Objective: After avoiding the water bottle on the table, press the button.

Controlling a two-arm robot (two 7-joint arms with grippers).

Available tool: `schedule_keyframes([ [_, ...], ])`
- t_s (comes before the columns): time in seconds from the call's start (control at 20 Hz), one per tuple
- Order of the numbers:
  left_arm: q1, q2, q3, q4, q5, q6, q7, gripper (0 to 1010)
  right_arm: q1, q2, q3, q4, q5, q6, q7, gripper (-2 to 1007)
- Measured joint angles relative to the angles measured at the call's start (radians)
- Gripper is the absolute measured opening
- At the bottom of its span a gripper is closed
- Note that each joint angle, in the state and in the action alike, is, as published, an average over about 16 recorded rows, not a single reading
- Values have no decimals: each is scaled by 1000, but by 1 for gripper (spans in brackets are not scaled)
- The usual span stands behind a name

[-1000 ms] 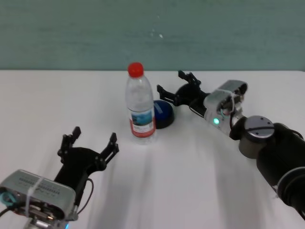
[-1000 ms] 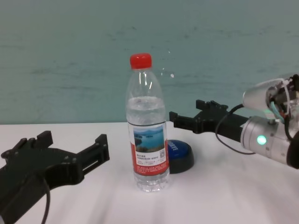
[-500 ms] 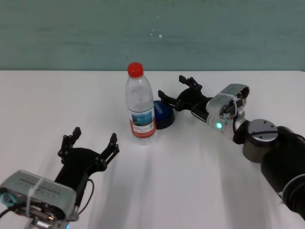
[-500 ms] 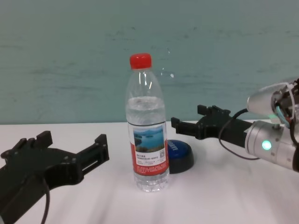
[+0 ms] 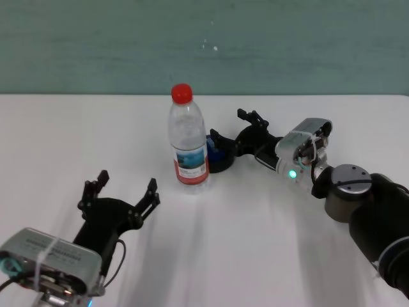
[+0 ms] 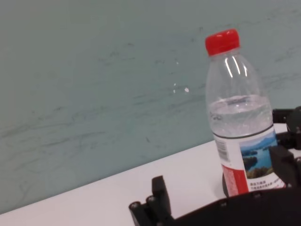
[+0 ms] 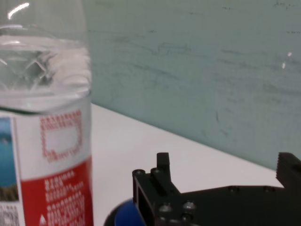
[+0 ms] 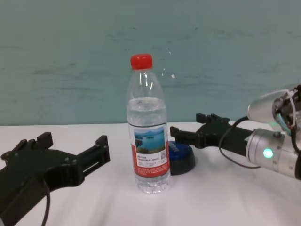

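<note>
While the water bottle (image 5: pixel 188 142) stood untouched mid-surface, the right end effector (image 5: pixel 231 137), fingers spread, hovered over the button (image 8: pixel 181 157), apparently poised to press downward; the left end effector (image 5: pixel 121 193) idled open near the front edge.

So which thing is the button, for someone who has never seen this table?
On the white table stands a tall clear bottle with a red cap. Just behind it, on its right, sits the button, under the open right gripper. It is the only low blue dome with a black base.
</note>
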Motion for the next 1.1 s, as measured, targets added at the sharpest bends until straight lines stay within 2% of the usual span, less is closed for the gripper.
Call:
schedule_keyframes([
  [0.55,0,0,0,0,0,0,0,1000,60,-30,-6,152,-8,-46,10,1004],
  [0.65,0,0,0,0,0,0,0,1000,67,-34,-4,167,-13,-52,11,1004],
  [0.85,0,0,0,0,0,0,0,1000,66,-33,1,158,-19,-52,10,1004],
  [1.1,0,0,0,0,0,0,0,1000,43,-19,9,87,-19,-35,4,1004],
])
